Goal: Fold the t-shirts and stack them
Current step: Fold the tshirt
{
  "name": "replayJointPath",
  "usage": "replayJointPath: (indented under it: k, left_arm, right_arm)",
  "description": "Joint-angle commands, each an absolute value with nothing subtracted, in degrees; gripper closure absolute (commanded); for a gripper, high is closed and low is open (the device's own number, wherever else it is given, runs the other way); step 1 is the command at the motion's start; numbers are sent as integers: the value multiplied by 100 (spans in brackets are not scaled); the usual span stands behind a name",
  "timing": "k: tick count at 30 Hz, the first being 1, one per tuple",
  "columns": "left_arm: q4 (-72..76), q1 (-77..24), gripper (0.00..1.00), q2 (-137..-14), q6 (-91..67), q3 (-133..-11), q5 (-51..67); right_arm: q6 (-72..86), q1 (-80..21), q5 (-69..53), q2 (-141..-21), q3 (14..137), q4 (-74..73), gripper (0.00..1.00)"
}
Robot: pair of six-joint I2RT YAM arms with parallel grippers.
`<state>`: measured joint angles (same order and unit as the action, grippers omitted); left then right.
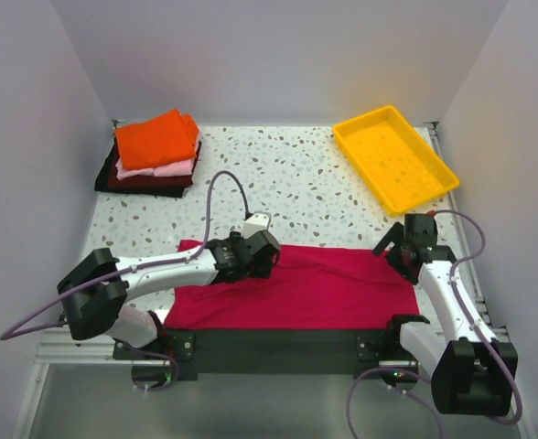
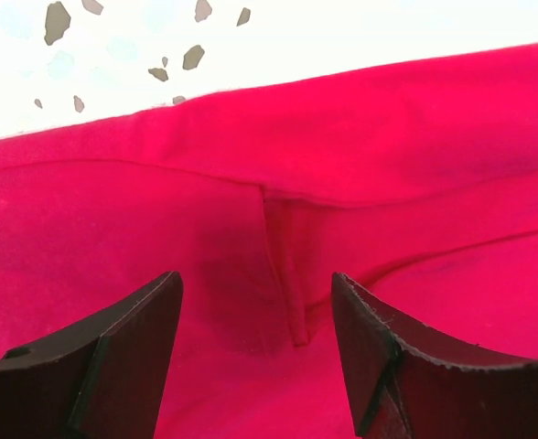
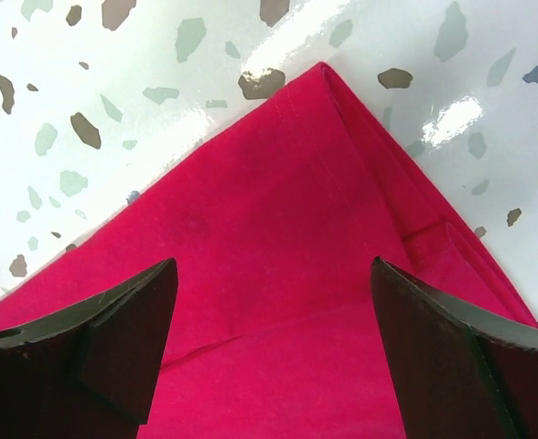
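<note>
The crimson-magenta t-shirt (image 1: 306, 293) lies folded into a wide band at the table's near edge. My left gripper (image 1: 267, 259) is open just above its upper left part; in the left wrist view (image 2: 255, 315) a hem fold (image 2: 292, 274) lies between the fingers. My right gripper (image 1: 399, 254) is open over the shirt's right corner; in the right wrist view (image 3: 274, 302) the corner (image 3: 322, 78) points away from the fingers. A stack with the orange shirt (image 1: 156, 139) on top, the pale pink one (image 1: 173, 168) and the dark maroon one (image 1: 141, 182) below sits at the back left.
A yellow plastic tray (image 1: 395, 157) stands at the back right, tilted diagonally. White walls close in the speckled table (image 1: 287, 178) on three sides. A black shirt edge (image 1: 104, 174) shows under the stack.
</note>
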<state>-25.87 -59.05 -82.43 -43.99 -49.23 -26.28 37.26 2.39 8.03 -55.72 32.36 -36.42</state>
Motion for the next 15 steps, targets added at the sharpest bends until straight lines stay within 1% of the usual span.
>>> replayJointPath:
  k: [1,5,9,15]
  left_arm:
    - [-2636,-6073,30,-8490,-4508,-5194,-3110]
    - [-2725,-6152,33,-8605,-4518,-5159,-3182]
    - [-2575,-6187,37,-8570,-4500,-5063,-3076]
    - [-2426,-6187,39,-8613,-4465,-4896,-3015]
  right_arm:
    - [3911,316,843,-5292,3252,-3875,9]
    - [4121,343,1151,-5011,3243,-4175,1]
    - [4473,369,1388,-5001,3252,-4368,1]
    - [4605,378,1266,-5177,3349,-4377,1]
